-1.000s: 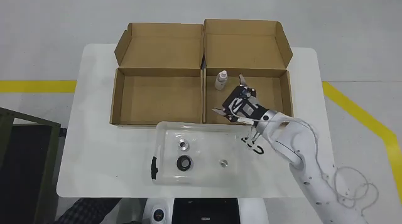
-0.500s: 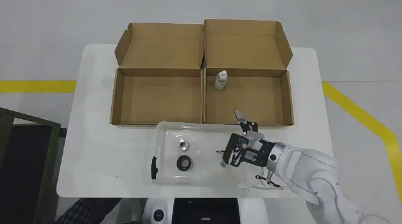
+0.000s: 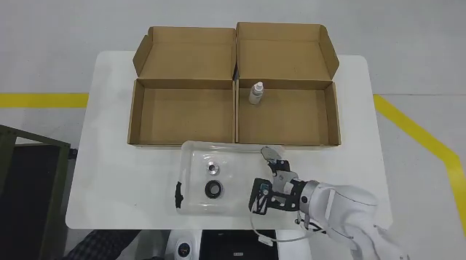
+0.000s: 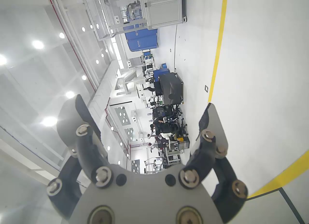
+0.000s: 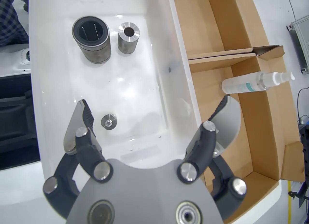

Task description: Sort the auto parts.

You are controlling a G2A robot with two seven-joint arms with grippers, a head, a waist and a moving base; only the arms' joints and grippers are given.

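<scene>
A clear plastic tray (image 3: 237, 165) at the table's front holds a large black bearing sleeve (image 5: 91, 39), a steel bushing (image 5: 128, 34) and a small steel disc (image 5: 109, 121). The sleeve (image 3: 213, 189) and bushing (image 3: 212, 167) stand in the tray's left half. My right gripper (image 5: 154, 104) hangs open and empty over the tray's right end (image 3: 263, 172), with its fingers well above the disc. My left gripper (image 4: 144, 104) is open, holds nothing, and faces the room.
Two open cardboard boxes stand side by side behind the tray: the left box (image 3: 182, 114) and the right box (image 3: 291, 118). A white spray bottle (image 3: 256, 92) (image 5: 248, 84) sits in the right box's back left corner. Black tape marks the tray's left end (image 3: 177, 194).
My right arm has drawn back from above the right box toward the table's front and now hangs over the tray's right end. Its gripper stayed open and empty.
</scene>
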